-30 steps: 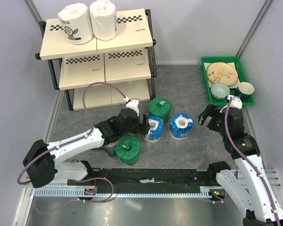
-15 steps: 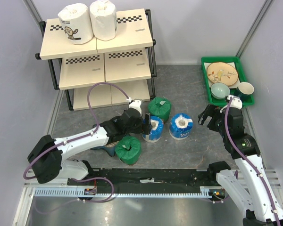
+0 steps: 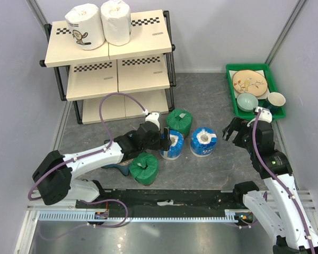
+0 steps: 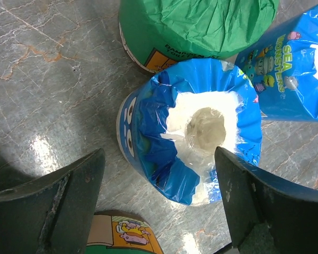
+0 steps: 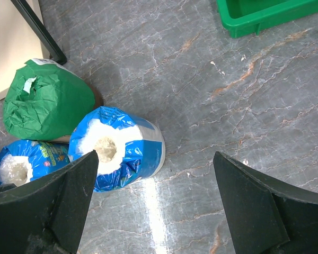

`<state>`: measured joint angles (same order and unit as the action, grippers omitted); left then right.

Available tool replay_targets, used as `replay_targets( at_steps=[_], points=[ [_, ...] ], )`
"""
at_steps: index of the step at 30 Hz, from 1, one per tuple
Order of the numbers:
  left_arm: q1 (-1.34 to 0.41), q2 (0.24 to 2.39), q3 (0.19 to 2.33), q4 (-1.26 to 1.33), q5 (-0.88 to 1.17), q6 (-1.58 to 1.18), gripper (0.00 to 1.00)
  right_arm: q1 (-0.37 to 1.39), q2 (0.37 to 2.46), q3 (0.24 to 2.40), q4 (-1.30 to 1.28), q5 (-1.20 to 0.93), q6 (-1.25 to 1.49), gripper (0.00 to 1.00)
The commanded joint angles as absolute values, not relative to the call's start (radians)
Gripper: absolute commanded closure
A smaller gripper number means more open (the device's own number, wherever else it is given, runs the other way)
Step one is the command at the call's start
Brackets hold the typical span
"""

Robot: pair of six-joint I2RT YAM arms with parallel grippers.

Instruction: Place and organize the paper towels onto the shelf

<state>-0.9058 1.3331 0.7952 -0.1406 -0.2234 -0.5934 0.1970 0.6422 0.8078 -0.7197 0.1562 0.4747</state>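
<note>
The shelf (image 3: 132, 47) stands at the back left with two white paper towels (image 3: 85, 26) (image 3: 116, 21) upright on its top tier. On the floor stand a green roll (image 3: 179, 122), two blue rolls (image 3: 172, 144) (image 3: 203, 141) and a second green roll (image 3: 144, 168). My left gripper (image 3: 163, 142) is open over the left blue roll (image 4: 191, 132), with its right finger above it, its left finger outside it and not touching it. My right gripper (image 3: 234, 128) is open and empty, to the right of the right blue roll (image 5: 122, 148).
A green tray (image 3: 230, 71) of dishes sits at the back right and its edge also shows in the right wrist view (image 5: 265, 16). A dark blue object (image 3: 114, 168) lies partly hidden under my left arm. The shelf's black leg (image 5: 40, 32) stands close behind the green roll (image 5: 47, 106).
My left gripper has moved slightly right, closer over the left blue roll. The right arm and the rolls have not moved.
</note>
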Motion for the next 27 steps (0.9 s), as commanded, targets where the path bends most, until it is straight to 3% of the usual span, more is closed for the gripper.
replay_targets(
  at_steps=[1,27],
  points=[
    [-0.911,1.350,0.828,-0.095,-0.222,-0.621,0.10,0.196,0.638,0.805,-0.693,0.161,0.471,0.02],
    [-0.911,1.370,0.802,-0.089,-0.268,-0.672,0.15,0.196,0.632,0.805,-0.696,0.153,0.471,0.02]
  ],
)
